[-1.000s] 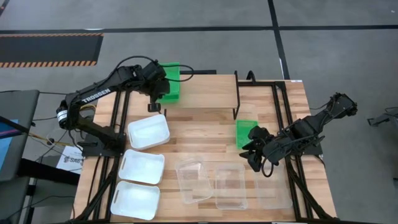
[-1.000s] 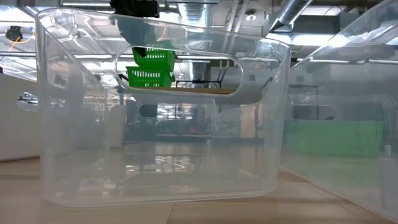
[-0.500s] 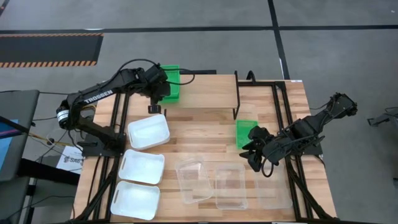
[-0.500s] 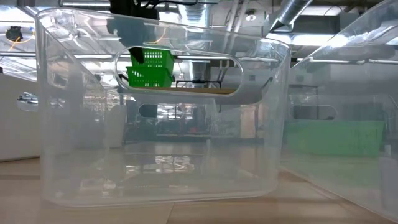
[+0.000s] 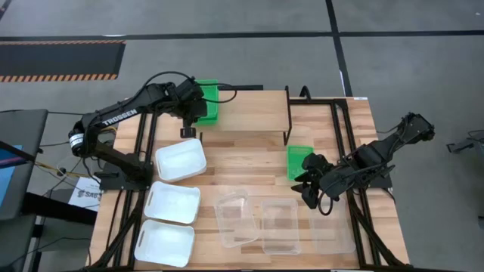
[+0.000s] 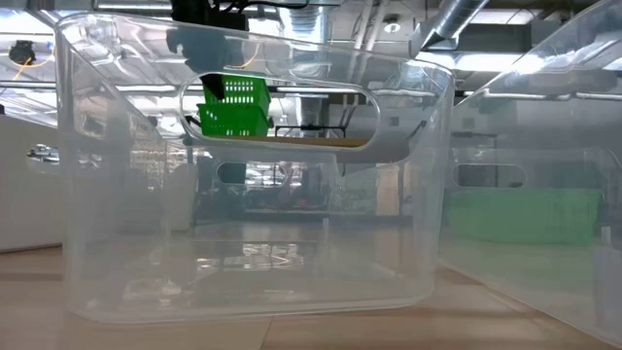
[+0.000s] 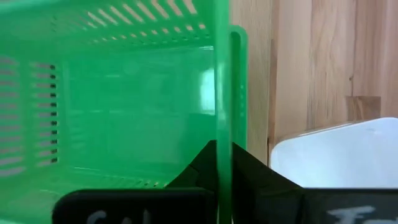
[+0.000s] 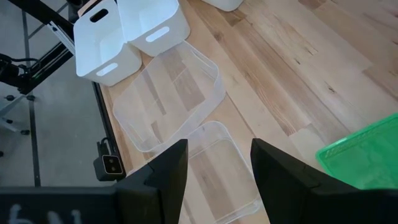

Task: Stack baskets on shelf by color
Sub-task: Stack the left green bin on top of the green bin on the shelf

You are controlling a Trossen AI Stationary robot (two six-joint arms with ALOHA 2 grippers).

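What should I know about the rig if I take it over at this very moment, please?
Left pincer: shut on the wall of a green basket, nested in another at the shelf's left end.
Right pincer: open, beside the third green basket on the table.
Done: two greens on the shelf.
Left: that green basket, three white baskets, three clear baskets.

Lab: exposed ceiling ducts (image 6: 457, 24)
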